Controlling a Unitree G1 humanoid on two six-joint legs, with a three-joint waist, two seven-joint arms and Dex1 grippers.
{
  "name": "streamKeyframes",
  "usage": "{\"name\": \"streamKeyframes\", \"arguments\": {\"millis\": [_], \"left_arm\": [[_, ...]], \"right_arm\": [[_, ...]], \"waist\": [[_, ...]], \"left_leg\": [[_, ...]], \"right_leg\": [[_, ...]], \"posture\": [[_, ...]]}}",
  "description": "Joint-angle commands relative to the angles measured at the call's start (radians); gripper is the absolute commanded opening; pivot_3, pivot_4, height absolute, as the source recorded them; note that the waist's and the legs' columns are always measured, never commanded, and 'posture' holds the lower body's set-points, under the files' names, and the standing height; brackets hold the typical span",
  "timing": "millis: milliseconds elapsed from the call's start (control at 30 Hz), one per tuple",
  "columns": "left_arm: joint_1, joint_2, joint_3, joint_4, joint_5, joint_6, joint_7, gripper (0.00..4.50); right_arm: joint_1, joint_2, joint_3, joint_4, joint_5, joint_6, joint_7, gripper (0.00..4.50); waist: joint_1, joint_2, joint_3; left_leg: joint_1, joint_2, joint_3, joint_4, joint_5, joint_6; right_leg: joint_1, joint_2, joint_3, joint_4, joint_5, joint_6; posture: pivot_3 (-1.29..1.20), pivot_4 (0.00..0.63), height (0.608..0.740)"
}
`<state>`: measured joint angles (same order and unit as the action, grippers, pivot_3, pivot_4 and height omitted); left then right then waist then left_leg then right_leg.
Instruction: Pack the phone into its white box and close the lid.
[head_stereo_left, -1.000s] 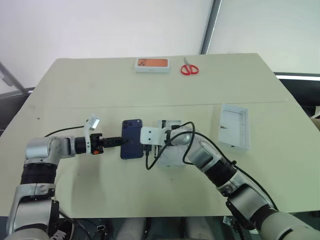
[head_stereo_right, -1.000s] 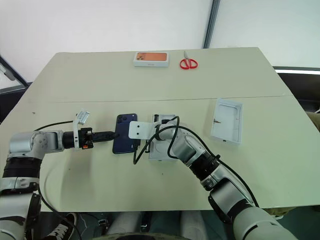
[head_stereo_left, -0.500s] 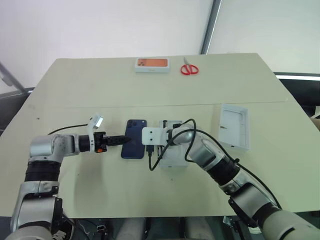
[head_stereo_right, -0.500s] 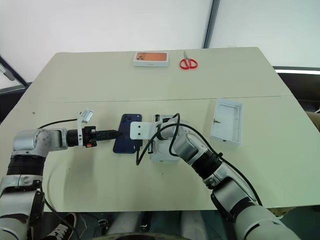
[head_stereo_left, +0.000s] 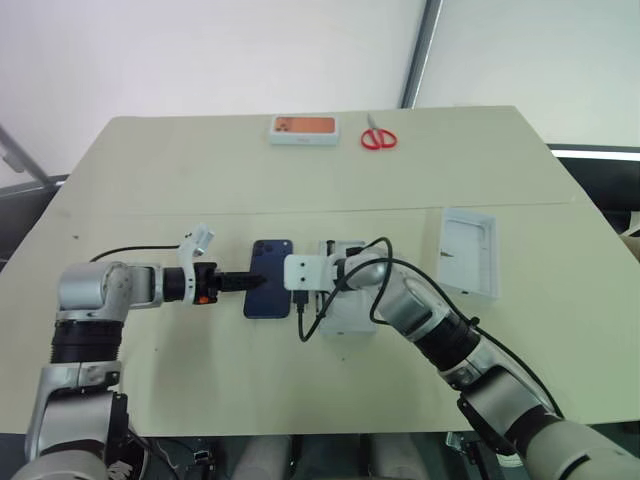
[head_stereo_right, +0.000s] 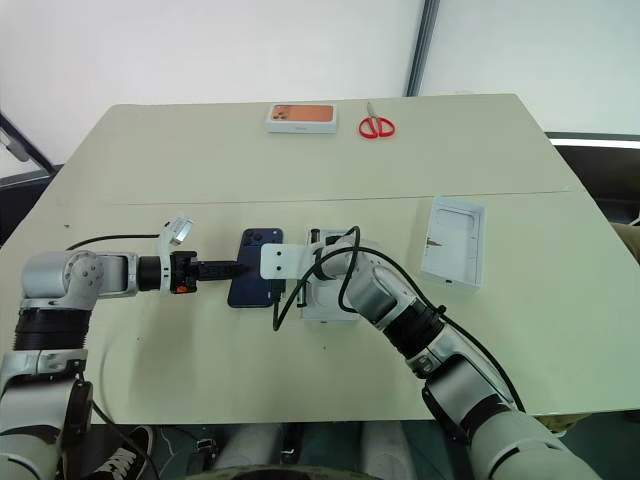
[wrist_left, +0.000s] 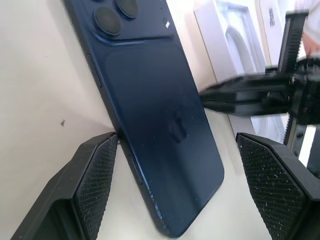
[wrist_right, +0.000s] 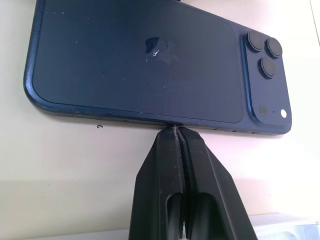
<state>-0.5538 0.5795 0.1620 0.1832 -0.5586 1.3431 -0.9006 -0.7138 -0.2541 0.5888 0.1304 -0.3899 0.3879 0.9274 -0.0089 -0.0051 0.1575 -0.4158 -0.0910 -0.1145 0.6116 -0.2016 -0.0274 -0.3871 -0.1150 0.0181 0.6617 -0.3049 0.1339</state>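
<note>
1. Nearest to us is our right gripper (wrist_right: 177, 131). Its two fingers are pressed flat together and hold nothing. The tips touch the middle of one long edge of the phone (head_stereo_left: 270, 291).

2. Our left gripper (head_stereo_left: 247, 283) comes at the phone from the other side. Its fingers are spread wide apart with nothing held. In the left wrist view one pad (wrist_left: 97, 182) sits right at the phone's long edge and the other pad stands well off to the far side, so the near end of the phone lies between them.

3. The phone lies flat on the table (head_stereo_left: 200, 190), back side up. Its long way runs from us toward the far edge of the table, and its camera bump is at the far end. Our two grippers sit on either side of it, so both are about as near.

4. The white box (head_stereo_left: 345, 312) sits just beside the phone, on our right side, partly under our right arm. We think the phone must go sideways that way.

5. The lid (head_stereo_left: 470, 252) lies farther off to the right, inside face up, well apart from the box.
</note>
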Motion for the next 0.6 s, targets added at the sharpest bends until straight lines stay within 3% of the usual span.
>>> {"name": "streamKeyframes", "arguments": {"millis": [33, 133, 400, 600], "left_arm": [[-0.010, -0.034, -0.060, -0.024, -0.033, -0.009, -0.006, 3.99], [0.017, -0.032, -0.085, -0.055, -0.036, -0.017, -0.011, 3.99], [-0.033, -0.090, 0.020, -0.093, -0.106, 0.076, 0.032, 3.99], [-0.077, -0.097, 0.003, -0.121, -0.066, 0.117, 0.136, 3.99]], "right_arm": [[0.011, 0.023, 0.025, -0.028, 0.008, -0.005, 0.001, 0.08], [0.013, 0.021, 0.024, -0.030, 0.007, -0.005, 0.001, 0.08], [0.013, 0.022, 0.018, -0.025, 0.005, -0.005, -0.001, 0.08], [0.010, 0.029, 0.019, -0.015, 0.005, -0.011, -0.009, 0.08]], "waist": [[-0.001, 0.000, 0.000], [-0.001, 0.000, 0.000], [-0.001, 0.000, 0.000], [-0.012, -0.005, 0.003]], "left_leg": [[0.000, 0.000, 0.000, 0.000, 0.000, 0.000], [0.000, 0.000, 0.000, 0.000, 0.000, 0.000], [0.000, 0.000, 0.000, 0.000, 0.000, 0.000], [-0.004, 0.002, 0.000, 0.000, 0.001, -0.001]], "right_leg": [[0.000, 0.000, 0.000, 0.000, 0.000, 0.000], [0.000, 0.000, 0.000, 0.000, 0.000, 0.000], [0.000, 0.000, 0.000, 0.000, 0.000, 0.000], [-0.003, 0.002, 0.000, 0.000, 0.000, 0.000]], "posture": [[0.00, 0.150, 0.740], [0.00, 0.150, 0.740], [0.00, 0.150, 0.740], [0.00, 0.150, 0.740]]}}
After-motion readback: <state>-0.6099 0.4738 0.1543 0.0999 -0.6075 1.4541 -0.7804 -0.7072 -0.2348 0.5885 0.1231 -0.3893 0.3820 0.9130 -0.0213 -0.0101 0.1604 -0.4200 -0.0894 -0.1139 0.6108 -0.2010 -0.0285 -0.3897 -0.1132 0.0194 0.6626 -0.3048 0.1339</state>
